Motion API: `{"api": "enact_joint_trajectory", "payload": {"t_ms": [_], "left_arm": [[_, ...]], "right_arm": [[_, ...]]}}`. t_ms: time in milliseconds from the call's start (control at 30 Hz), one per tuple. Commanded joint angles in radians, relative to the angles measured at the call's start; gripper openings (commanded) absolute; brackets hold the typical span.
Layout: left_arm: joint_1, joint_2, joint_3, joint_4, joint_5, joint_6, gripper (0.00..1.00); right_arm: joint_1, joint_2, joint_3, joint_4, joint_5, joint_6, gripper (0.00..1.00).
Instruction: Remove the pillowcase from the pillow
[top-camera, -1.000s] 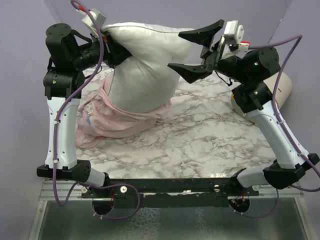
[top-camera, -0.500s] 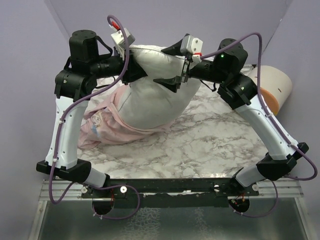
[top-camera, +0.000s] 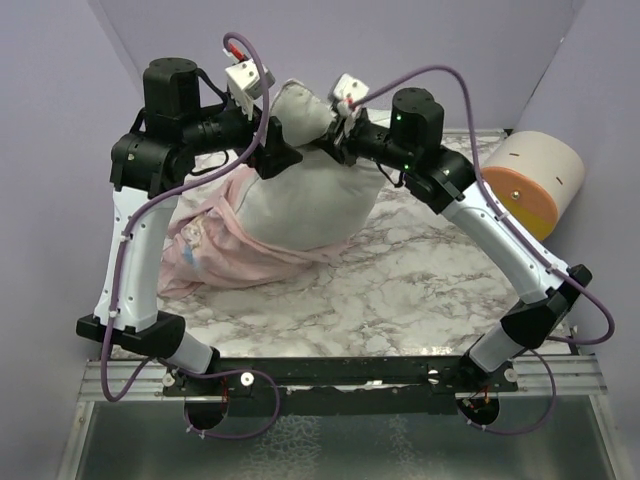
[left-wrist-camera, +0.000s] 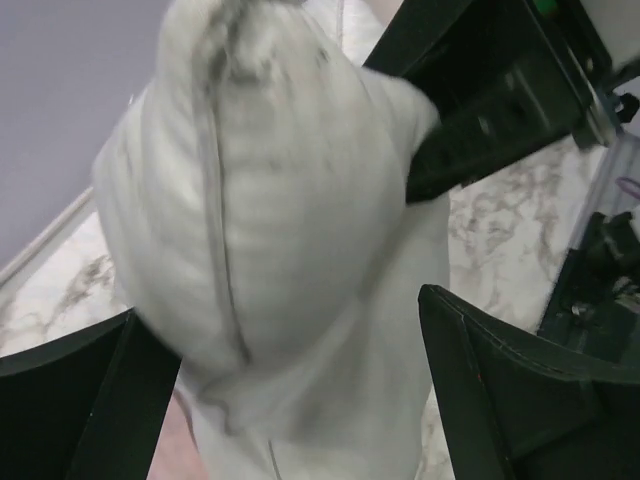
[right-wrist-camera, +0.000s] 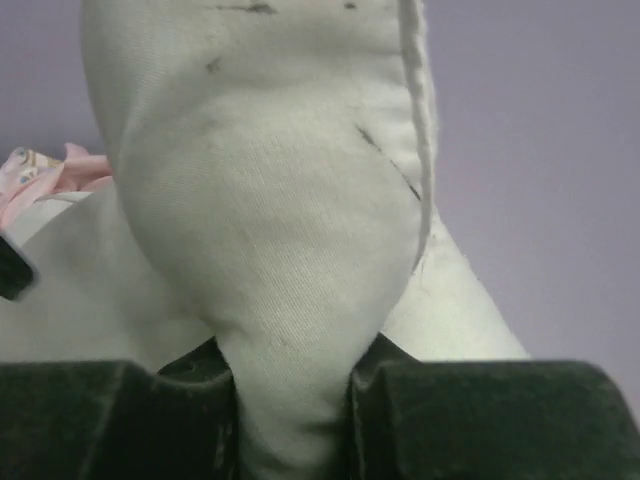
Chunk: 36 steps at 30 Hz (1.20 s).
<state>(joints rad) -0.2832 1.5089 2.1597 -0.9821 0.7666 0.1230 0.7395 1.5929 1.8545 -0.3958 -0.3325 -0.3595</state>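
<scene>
Pinching the pillow (top-camera: 310, 190) tight between right gripper (right-wrist-camera: 290, 395) jaws, holding left gripper (left-wrist-camera: 280, 310) jaws wide open either side of it, well above the bunched-up pillowcase (top-camera: 240, 255).

A robot test cell in a lab: plain lilac walls (top-camera: 50, 120) box in a marble-patterned worktop (top-camera: 400, 285), with two cabled arms (top-camera: 133, 245) bolted to a black rail (top-camera: 340, 371) along its near edge.

A cream-and-orange cylinder (top-camera: 535, 180) sits at the far right edge of the marble table (top-camera: 400, 290).
</scene>
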Motion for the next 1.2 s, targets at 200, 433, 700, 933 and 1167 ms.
{"api": "enact_joint_trajectory", "payload": {"t_ms": [200,433,700,933,1167], "left_arm": [[0.313,-0.013,-0.221,-0.087,-0.238,0.448,0.99],[0.436,-0.068,-0.403,-0.203,-0.216,0.761,0.99],[0.557,-0.058,-0.507,-0.184,-0.262,0.984,0.98],[0.616,-0.081,-0.617,-0.252,-0.263,1.165,0.99],[0.622,-0.169,-0.699,-0.299,-0.243,1.233,0.99]], "right_arm": [[-0.258,-0.197,-0.346,0.439,0.187,0.380,0.01],[-0.319,-0.276,-0.478,0.590,0.035,0.412,0.01],[-0.345,-0.313,-0.539,0.609,-0.033,0.367,0.01],[-0.363,-0.276,-0.504,0.561,-0.013,0.375,0.01],[-0.389,-0.260,-0.488,0.543,-0.010,0.363,0.01]]}}
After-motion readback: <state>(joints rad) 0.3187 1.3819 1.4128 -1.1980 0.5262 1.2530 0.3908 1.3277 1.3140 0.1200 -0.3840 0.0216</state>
